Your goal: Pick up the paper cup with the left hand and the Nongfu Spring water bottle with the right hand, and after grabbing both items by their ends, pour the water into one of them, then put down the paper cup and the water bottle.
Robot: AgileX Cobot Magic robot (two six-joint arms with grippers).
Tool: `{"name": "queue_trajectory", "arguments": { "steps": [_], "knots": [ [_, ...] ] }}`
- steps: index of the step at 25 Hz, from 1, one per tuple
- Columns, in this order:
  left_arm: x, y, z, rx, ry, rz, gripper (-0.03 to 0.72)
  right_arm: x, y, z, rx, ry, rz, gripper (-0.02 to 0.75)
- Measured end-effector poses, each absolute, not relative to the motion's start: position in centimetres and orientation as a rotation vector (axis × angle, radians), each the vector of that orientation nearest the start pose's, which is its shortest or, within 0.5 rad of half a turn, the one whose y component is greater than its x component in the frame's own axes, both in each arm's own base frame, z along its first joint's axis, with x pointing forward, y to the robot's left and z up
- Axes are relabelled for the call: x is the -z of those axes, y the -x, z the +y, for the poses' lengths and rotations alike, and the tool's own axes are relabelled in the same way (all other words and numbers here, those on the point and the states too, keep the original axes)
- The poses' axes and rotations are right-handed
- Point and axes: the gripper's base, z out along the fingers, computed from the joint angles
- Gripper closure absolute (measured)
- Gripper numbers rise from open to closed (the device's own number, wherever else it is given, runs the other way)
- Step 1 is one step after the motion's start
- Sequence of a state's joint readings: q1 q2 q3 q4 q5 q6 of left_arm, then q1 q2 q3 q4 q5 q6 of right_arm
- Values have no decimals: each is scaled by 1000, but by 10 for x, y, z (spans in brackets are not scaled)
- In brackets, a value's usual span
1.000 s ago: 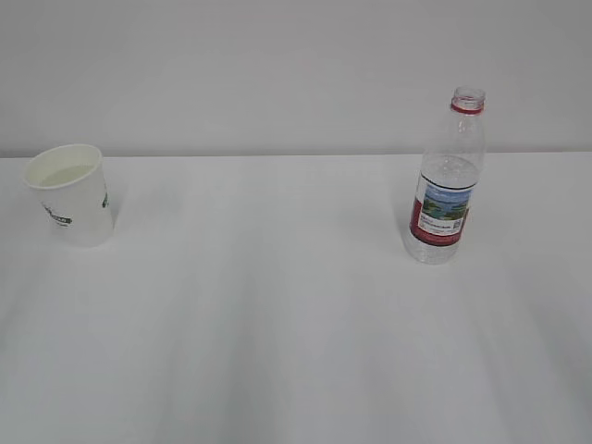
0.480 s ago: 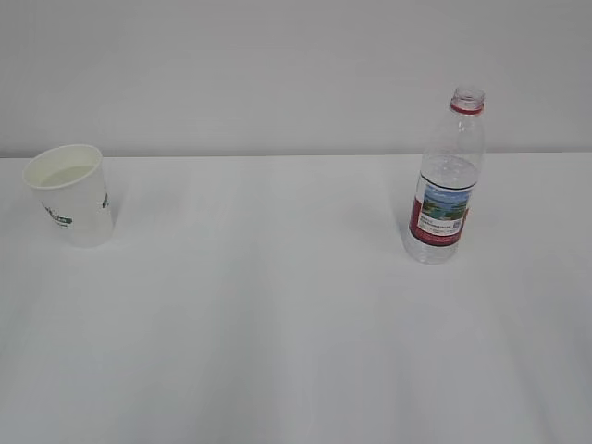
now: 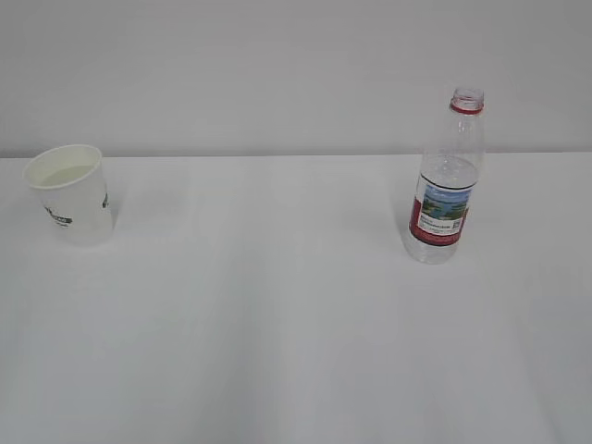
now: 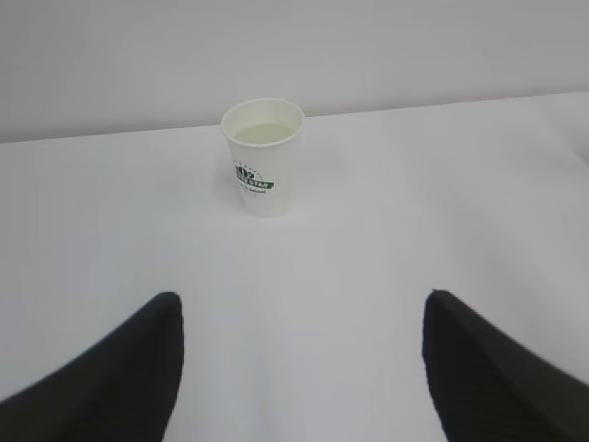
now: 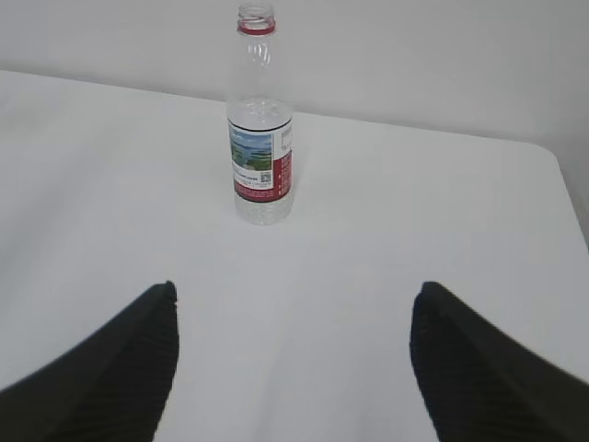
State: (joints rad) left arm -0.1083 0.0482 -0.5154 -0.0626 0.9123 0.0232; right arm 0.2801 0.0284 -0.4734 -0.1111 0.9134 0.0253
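Paper cup (image 4: 263, 157) and bottle (image 5: 260, 124) stand untouched; left gripper (image 4: 304, 368), right gripper (image 5: 293, 364) gape empty

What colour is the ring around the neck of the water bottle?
Red. The ring on the water bottle shows best in the right wrist view.

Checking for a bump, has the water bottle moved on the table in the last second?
No. The water bottle stands upright in the same spot in from the table's back edge, as far right of the paper cup as before.
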Motion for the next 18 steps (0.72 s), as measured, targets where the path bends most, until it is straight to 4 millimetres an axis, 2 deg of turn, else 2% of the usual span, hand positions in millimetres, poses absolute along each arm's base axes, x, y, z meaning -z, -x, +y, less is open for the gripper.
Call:
{"name": "queue_trajectory", "arguments": {
  "steps": [9, 18],
  "knots": [
    [-287, 5, -7, 141, -188, 2065, 101, -283, 0, -9, -59, 255, 2016, 148],
    [-285, 12, -7, 137, -200, 2040, 101, -271, 8, -12, -49, 256, 2088, 148]
  ]
}}
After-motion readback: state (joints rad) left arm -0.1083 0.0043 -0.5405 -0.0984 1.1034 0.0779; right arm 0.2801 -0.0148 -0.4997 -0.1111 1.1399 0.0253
